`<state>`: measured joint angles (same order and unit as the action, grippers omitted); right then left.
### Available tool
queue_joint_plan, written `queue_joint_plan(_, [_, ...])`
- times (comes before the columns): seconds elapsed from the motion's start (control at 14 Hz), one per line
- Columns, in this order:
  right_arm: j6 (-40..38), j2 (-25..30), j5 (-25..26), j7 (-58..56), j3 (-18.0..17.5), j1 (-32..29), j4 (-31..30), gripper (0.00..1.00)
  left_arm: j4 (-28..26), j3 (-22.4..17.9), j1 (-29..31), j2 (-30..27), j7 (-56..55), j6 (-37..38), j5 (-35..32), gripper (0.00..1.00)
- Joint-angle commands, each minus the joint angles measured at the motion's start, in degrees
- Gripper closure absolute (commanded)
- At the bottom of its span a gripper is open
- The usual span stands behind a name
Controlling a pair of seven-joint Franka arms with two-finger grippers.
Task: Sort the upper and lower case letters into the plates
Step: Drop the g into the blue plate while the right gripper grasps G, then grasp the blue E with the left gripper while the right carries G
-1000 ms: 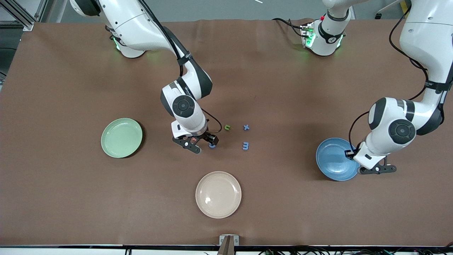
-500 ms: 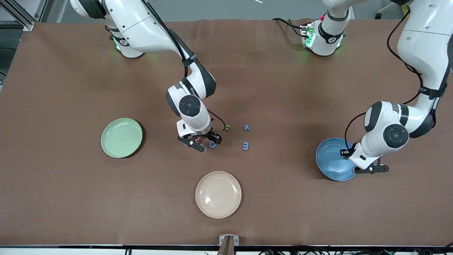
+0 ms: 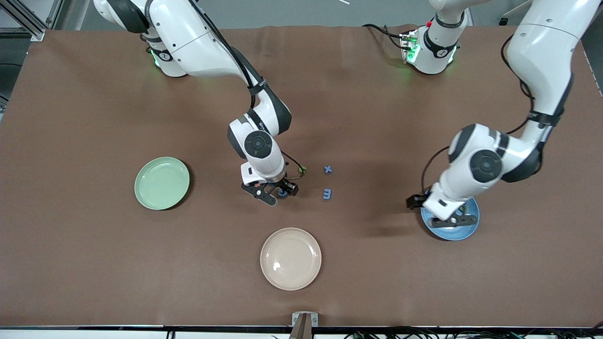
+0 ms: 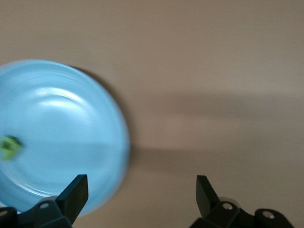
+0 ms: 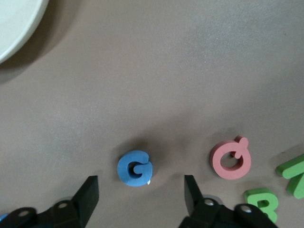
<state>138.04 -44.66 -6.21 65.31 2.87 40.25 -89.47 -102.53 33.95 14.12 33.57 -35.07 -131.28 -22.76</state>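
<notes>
**Trainee:** How is that blue G (image 5: 135, 168) going to handle?

**Me:** I'm judging it light, thick and probably foam, so a gentle pinch across its outer edges should do. I'm holding the right gripper (image 5: 141, 195) spread open just above it, nothing grasped. It's lying flat beside the pink Q (image 5: 230, 159) (with green letters (image 5: 262, 204) near that).

**Trainee:** And the other arm?

**Me:** The left gripper (image 4: 141, 194) is hanging open and empty over the blue plate (image 4: 57, 133); a small green piece (image 4: 8, 147) is sitting in it. The green plate (image 3: 162, 183) is lying well apart from the G, toward the right arm's end.
</notes>
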Motion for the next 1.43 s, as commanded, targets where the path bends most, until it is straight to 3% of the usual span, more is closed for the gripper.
queue_joint_plan(0.0, [-0.31,-2.79,2.51,3.59,0.64,0.79,2.97,0.26,4.08,-0.03,-6.80,3.15,-8.31,0.76,0.70,0.03])
queue_joint_plan(0.14, [-0.32,-4.38,3.66,4.65,0.64,0.70,4.47,0.30,8.03,-0.29,-12.86,6.14,-14.64,0.76,0.61,0.09])
queue_joint_plan(0.5, [-0.58,-4.47,3.75,4.65,0.64,1.41,4.56,0.57,15.24,-0.82,-22.37,13.44,-26.61,0.67,0.44,0.30])
queue_joint_plan(0.71, [-0.67,-4.12,3.75,4.39,0.64,1.14,4.56,0.92,17.45,-7.03,-29.13,14.68,-28.47,0.32,0.78,0.38])
queue_joint_plan(0.79, [-0.67,-3.86,3.75,3.95,0.64,0.53,4.56,0.98,18.59,-9.15,-31.50,15.11,-28.56,0.32,0.87,0.38])
queue_joint_plan(0.93, [-1.80,-2.55,3.67,1.94,0.64,-1.48,4.56,0.99,19.65,-10.66,-33.37,16.17,-29.26,0.32,0.96,0.38])
queue_joint_plan(1.21, [-13.03,5.00,3.40,-10.61,0.55,-8.33,3.08,1.00,20.26,-10.75,-33.99,18.10,-29.35,-0.21,0.87,0.39])
queue_joint_plan(1.36, [-13.68,10.35,3.40,-18.16,0.55,-12.11,-2.43,1.00,20.27,-10.75,-33.99,18.37,-29.26,-0.29,0.79,0.43])
